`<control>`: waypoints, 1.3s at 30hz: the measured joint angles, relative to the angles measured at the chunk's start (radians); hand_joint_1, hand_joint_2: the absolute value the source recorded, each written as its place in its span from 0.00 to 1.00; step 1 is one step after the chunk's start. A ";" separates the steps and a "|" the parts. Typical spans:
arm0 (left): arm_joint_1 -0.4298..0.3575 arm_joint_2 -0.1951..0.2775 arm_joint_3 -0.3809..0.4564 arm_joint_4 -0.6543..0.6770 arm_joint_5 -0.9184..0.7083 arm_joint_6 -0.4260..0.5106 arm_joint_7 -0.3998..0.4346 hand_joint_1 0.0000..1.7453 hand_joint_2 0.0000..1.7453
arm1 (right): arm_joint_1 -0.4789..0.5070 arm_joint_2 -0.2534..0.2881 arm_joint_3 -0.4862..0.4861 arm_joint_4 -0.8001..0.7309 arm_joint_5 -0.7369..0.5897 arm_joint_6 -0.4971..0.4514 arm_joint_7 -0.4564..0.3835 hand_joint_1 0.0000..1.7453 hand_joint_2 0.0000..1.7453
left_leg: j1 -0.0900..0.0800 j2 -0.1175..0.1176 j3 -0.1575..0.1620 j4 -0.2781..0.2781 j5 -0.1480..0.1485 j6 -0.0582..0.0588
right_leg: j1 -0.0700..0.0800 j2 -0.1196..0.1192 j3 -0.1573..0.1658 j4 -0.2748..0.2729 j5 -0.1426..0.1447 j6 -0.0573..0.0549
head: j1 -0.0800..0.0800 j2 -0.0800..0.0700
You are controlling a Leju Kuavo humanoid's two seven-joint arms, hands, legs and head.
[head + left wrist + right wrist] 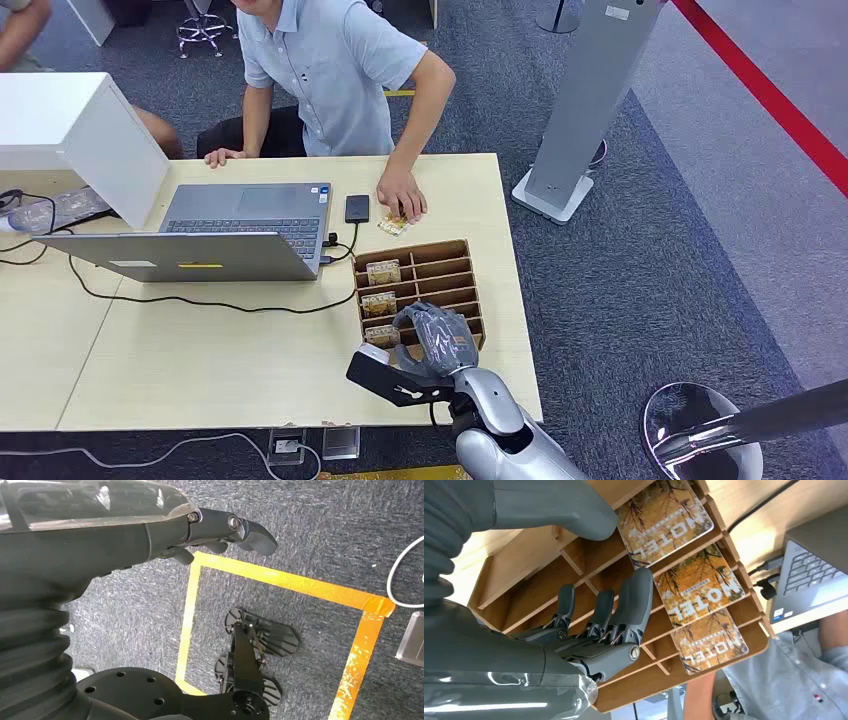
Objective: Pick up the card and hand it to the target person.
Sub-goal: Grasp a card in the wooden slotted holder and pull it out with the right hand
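Wooden rack (pixel 445 275) on table (pixel 200 350) holds three cards (pixel 704 582).

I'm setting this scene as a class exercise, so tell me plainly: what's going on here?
The robot's right hand hovers over a wooden rack on the table, fingers spread, holding nothing. Three hotel cards lie in the rack's slots. A person sits across the table with a hand beside another card. The left hand hangs over the carpet.

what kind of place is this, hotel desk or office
Likely a mock hotel front desk in an office or lab: a wooden rack holds cards printed "MOTEL", a person sits behind a laptop, and the floor is carpeted.
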 joint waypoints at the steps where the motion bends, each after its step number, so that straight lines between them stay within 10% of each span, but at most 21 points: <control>1: 0.000 0.000 0.000 0.000 0.000 0.000 0.000 0.00 1.00 | 0.000 0.000 0.000 -0.002 0.000 0.000 0.000 0.51 1.00 | 0.000 0.000 0.000 0.000 0.000 0.000 | 0.000 0.000 0.000 0.000 0.000 0.000 | 0.000 0.000; 39: 0.000 -0.008 -0.004 0.000 0.008 0.013 0.017 0.00 1.00 | -0.068 0.050 0.041 0.133 -0.105 -0.027 -0.033 0.51 1.00 | 0.000 0.000 0.001 0.000 0.000 0.000 | 0.000 0.000 0.001 0.000 0.000 0.000 | 0.000 0.000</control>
